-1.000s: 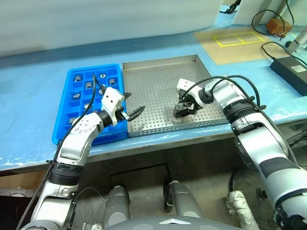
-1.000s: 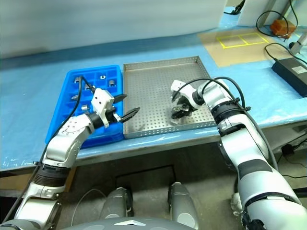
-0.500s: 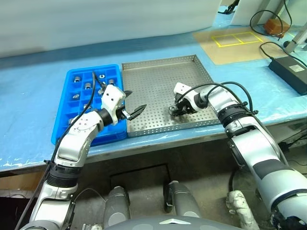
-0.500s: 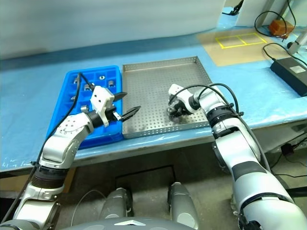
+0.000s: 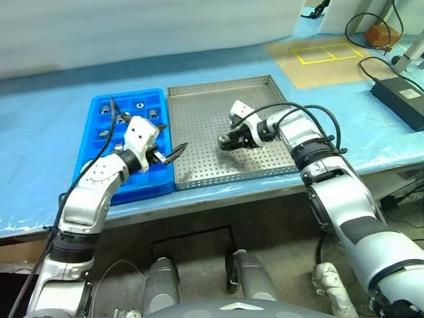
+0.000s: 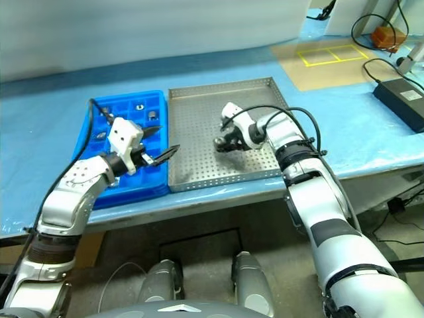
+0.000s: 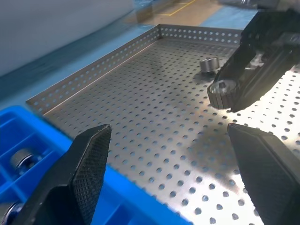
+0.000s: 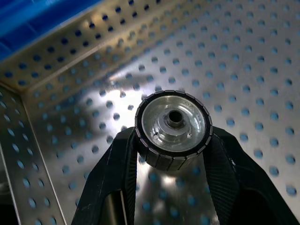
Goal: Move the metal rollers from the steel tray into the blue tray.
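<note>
The right end effector [image 5: 224, 142] sits over the middle of the steel tray [image 5: 199, 112], centre of the left eye frame, with its two black fingers clamped on one of the metal rollers [image 8: 173, 127]. In the right wrist view that held roller faces the camera end-on, its hollow centre visible, pinched on both sides above the perforated floor near a tray corner. The left wrist view shows a second roller [image 7: 209, 64] lying loose on the steel tray floor just beyond the right end effector.

The left end effector [image 5: 169, 139] is at the left centre of the frame, over the boundary between the blue tray [image 5: 93, 149] and the steel tray. Its fingers [image 7: 86, 171] stand wide apart and hold nothing.

The blue tray lies on the blue worktop [image 5: 40, 99] at the left, touching the left rim of the steel tray. Several rollers [image 5: 105, 110] already rest in its upper compartments, one to a compartment where they can be made out.

At the upper right of the frame, a black power brick [image 5: 399, 95] with its cable lies on the worktop, well apart from both trays.
</note>
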`<control>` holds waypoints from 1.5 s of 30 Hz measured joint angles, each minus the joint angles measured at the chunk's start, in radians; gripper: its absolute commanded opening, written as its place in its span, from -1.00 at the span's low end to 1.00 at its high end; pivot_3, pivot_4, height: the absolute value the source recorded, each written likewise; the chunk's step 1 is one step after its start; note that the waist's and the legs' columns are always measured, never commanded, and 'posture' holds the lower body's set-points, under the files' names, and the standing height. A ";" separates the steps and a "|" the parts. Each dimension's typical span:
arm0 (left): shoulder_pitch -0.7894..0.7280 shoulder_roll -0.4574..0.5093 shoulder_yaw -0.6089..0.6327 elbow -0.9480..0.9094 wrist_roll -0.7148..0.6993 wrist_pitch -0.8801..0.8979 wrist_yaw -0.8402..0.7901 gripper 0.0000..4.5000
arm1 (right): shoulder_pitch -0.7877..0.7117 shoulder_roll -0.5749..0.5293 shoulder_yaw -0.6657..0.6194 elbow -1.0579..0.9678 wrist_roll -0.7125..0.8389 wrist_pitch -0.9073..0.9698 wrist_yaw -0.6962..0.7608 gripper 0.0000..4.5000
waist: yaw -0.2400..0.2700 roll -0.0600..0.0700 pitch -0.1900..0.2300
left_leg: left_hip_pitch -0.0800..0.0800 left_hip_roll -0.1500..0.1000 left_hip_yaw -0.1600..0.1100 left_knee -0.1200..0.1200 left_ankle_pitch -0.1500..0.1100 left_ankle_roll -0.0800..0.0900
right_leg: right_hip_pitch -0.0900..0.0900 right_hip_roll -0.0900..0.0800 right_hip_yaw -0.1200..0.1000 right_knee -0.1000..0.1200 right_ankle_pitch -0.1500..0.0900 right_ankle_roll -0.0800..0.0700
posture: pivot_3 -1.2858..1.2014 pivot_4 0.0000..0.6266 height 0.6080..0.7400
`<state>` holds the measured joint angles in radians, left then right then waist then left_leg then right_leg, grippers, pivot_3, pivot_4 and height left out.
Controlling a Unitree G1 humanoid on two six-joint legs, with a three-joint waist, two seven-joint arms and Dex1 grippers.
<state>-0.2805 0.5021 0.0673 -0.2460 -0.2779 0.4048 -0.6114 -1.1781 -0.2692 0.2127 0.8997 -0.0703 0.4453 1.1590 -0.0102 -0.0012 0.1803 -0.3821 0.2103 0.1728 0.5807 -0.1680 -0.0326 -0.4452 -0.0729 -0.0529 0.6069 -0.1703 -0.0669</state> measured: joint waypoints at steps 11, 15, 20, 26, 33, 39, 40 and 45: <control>0.273 0.043 0.190 -0.021 0.012 -0.092 0.053 0.87 | -0.122 0.230 -0.075 0.208 0.026 -0.276 -0.313 -0.29 | 0.059 0.000 0.000 | -0.002 0.004 0.000 -0.003 0.000 -0.001 | -0.003 0.000 0.000 -0.001 -0.001 -0.001 | 0.16 -0.52 1.00; 0.348 0.042 0.229 -0.031 0.013 -0.123 0.064 0.87 | -0.152 0.284 -0.085 0.268 0.024 -0.312 -0.379 -0.29 | 0.082 0.001 0.001 | -0.004 0.005 0.000 -0.004 0.000 -0.002 | -0.006 0.000 0.000 -0.001 -0.001 -0.001 | 0.20 -0.52 1.00; 0.443 0.036 0.261 -0.079 0.016 -0.145 0.088 0.87 | -0.174 0.366 -0.090 0.293 0.026 -0.341 -0.421 -0.29 | 0.099 0.000 0.001 | -0.004 0.006 0.000 -0.008 0.001 -0.003 | -0.008 0.000 0.000 0.000 -0.002 -0.002 | 0.26 -0.52 1.00; 0.518 0.002 0.273 -0.123 0.016 -0.178 0.111 0.87 | -0.170 0.406 -0.077 0.319 0.011 -0.340 -0.406 -0.29 | 0.122 0.000 0.001 | -0.004 0.006 -0.001 -0.010 0.001 -0.004 | -0.008 0.000 0.000 0.000 -0.003 -0.002 | 0.29 -0.52 1.00; 0.566 -0.017 0.280 -0.120 0.023 -0.241 0.121 0.87 | -0.112 0.416 -0.042 0.322 -0.024 -0.308 -0.374 -0.29 | 0.143 0.000 0.001 | -0.003 0.006 -0.002 -0.011 0.002 -0.004 | -0.008 0.000 0.000 0.000 -0.006 0.004 | 0.30 -0.52 1.00; 0.553 -0.021 0.271 -0.108 0.035 -0.252 0.124 0.87 | -0.073 0.420 -0.022 0.314 -0.051 -0.303 -0.405 -0.29 | 0.144 0.000 0.001 | -0.001 0.006 -0.002 -0.012 0.002 -0.005 | -0.008 0.000 0.000 0.000 -0.006 0.004 | 0.28 -0.52 1.00; 0.547 -0.022 0.266 -0.105 0.037 -0.253 0.124 0.87 | -0.072 0.419 -0.022 0.314 -0.053 -0.303 -0.414 -0.13 | 0.144 0.000 0.001 | -0.001 0.006 -0.002 -0.013 0.002 -0.005 | -0.008 0.000 0.000 0.000 -0.006 0.004 | 0.28 -0.52 1.00; 0.511 -0.022 0.239 -0.089 0.043 -0.252 0.122 0.87 | -0.060 0.413 -0.025 0.301 -0.053 -0.303 -0.420 0.60 | 0.146 0.000 0.001 | 0.001 0.006 -0.002 -0.013 0.002 -0.005 | -0.007 0.000 0.000 0.000 -0.006 0.004 | 0.25 -0.52 1.00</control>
<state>0.2306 0.4804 0.3063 -0.3351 -0.2347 0.1525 -0.4890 -1.2385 0.1437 0.1881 1.2009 -0.1237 0.1426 0.7391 0.1355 -0.0010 0.1813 -0.3816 0.2158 0.1705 0.5673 -0.1659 -0.0378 -0.4518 -0.0733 -0.0530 0.6071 -0.1764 -0.0627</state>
